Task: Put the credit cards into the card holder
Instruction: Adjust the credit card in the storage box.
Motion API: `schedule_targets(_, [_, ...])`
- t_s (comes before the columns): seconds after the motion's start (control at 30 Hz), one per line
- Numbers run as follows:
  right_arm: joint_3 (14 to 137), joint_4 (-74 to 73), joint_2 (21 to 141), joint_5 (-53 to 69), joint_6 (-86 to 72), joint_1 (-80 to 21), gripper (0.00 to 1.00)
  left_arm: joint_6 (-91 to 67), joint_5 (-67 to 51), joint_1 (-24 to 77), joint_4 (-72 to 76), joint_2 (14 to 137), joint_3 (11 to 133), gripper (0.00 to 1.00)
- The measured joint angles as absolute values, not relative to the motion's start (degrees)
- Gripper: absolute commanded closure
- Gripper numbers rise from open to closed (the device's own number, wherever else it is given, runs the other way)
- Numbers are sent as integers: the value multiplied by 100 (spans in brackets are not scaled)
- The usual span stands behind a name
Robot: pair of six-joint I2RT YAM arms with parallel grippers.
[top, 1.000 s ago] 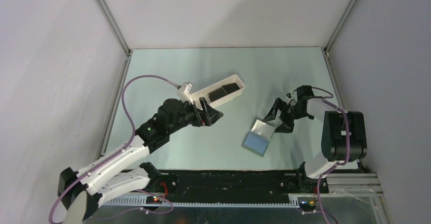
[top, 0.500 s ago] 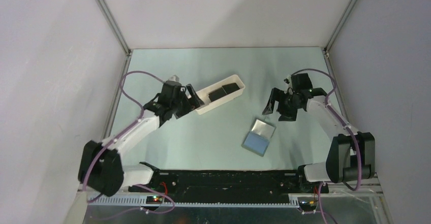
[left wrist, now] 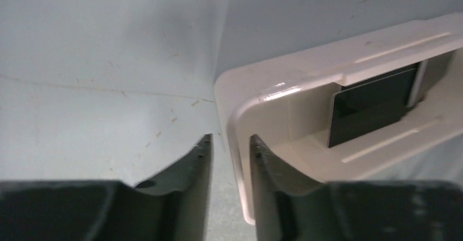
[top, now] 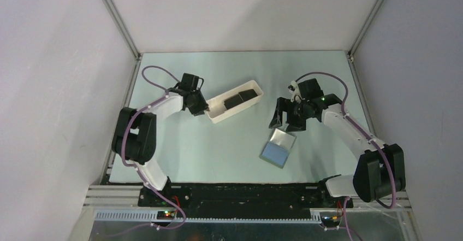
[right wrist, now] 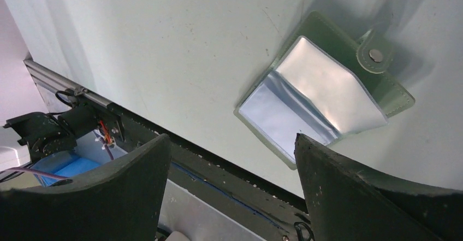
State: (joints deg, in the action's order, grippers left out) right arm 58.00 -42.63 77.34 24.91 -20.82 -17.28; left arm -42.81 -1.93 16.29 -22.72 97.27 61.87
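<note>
Left wrist view: white tray (left wrist: 284, 96) runs off the right edge; credit cards (left wrist: 371, 107) partly masked by tray ledge, count indeterminate. Fingers of left gripper (left wrist: 230, 138) cut off at bottom edge. Top view: cards indistinct

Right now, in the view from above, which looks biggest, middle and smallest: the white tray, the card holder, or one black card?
1. white tray: the longest by far.
2. card holder, lying open: shorter, though wider.
3. black card in the tray: smallest.
</note>
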Motion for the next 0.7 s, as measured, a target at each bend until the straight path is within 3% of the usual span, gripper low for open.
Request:
schedule_targets(0.13, [5953,-4298,7758,2515,-2088,-1796,14,-4029,-279,1623,-2322,9972,6309,94])
schedule_targets(0.23, [6088,-4298,7806,2569,-2088,-1804,14,-3911,-272,1623,-2329,9966,6326,100])
schedule_targets(0.53, [6340,-4303,7913,2766,-2093,-1879,14,-3437,-272,1623,-2585,9395,5806,100])
schedule_targets(0.7, [6410,-4300,8016,2768,-2093,-2088,14,-3304,-193,1706,-2783,8735,5273,95])
